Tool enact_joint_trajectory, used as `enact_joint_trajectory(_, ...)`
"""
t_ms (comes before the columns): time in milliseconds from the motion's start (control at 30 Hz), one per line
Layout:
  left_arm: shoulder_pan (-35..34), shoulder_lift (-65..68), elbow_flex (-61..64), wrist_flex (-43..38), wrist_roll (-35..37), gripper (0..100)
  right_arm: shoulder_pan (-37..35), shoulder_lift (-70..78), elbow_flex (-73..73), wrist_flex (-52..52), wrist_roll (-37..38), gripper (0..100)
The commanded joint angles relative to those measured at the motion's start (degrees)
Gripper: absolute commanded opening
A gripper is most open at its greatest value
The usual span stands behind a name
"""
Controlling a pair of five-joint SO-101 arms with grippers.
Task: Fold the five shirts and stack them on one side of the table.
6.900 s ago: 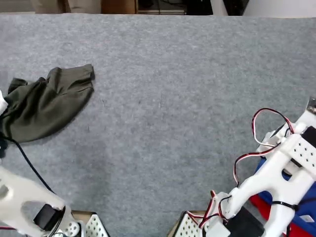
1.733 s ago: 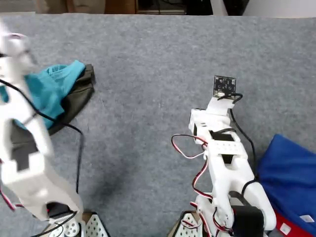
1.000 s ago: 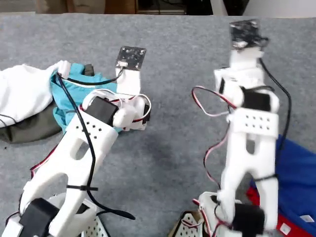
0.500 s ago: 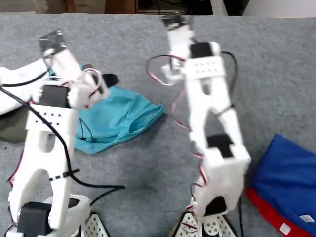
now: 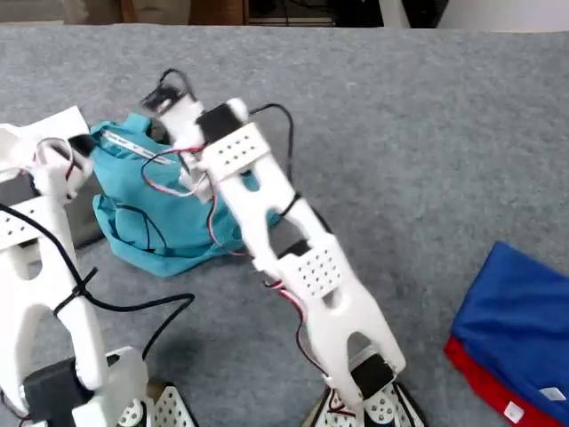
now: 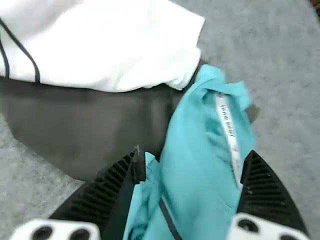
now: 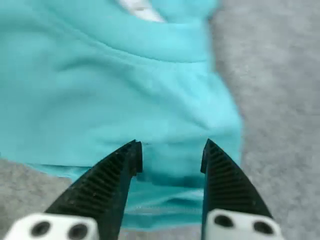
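Toward the left side of the grey table (image 5: 400, 133), close by both arms: teal shirt (image 5: 120, 191), crumpled in a loose heap, collar and label strip (image 6: 227, 125) uppermost. Looks soft, light and limp, likely to sag and bunch wherever lifted, with nothing stiff to push against. Best taken at an edge that can be spread, probably the collar or a shoulder seam, one corner per arm, then drawn out flat before any fold.

Left gripper (image 6: 192, 175): spread wide, fingers astride a ridge of the teal cloth, not closed on it. Right gripper (image 7: 171, 157): also parted, poised just above a rumpled stretch of the same shirt near its hem, gripping nothing.

Just beside the teal heap, touching it: white shirt (image 6: 100, 40) lying on top of a dark olive shirt (image 6: 85, 130). Risks catching those two along with the teal one if pinched too near that border. Worth minding, too, the black cable (image 5: 151, 233) hanging near the teal cloth in the high view, which may snag. Well apart at the right edge: blue shirt (image 5: 520, 329) over a red shirt (image 5: 476, 382), out of the way.
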Motion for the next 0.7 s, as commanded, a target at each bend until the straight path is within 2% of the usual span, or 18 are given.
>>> enact_joint_trajectory(0,0.7,2.0,5.4,-8.2,1.3,31,0.0,2.4,-2.5,-2.8,-0.7,20.6)
enact_joint_trajectory(133,2.5,7.2,8.6,-14.7,6.2,31,2.1,7.7,-2.9,-6.2,-0.7,20.2)
enact_joint_trajectory(200,2.5,9.2,8.5,-15.0,7.9,31,3.1,9.2,-2.9,-6.7,-0.7,15.8)
enact_joint_trajectory(300,2.4,10.5,7.1,-14.3,8.4,31,5.6,10.2,-2.9,-6.9,-0.5,4.2)
enact_joint_trajectory(400,3.1,10.3,4.8,-12.0,8.6,31,9.0,10.3,-2.9,-7.0,-0.6,1.2)
enact_joint_trajectory(533,8.3,10.3,0.2,-9.1,8.4,27,15.9,10.2,-2.9,-4.7,-0.3,0.9)
enact_joint_trajectory(667,16.2,10.9,-5.2,-10.1,8.5,22,23.6,10.3,-7.1,-4.0,-0.1,0.8)
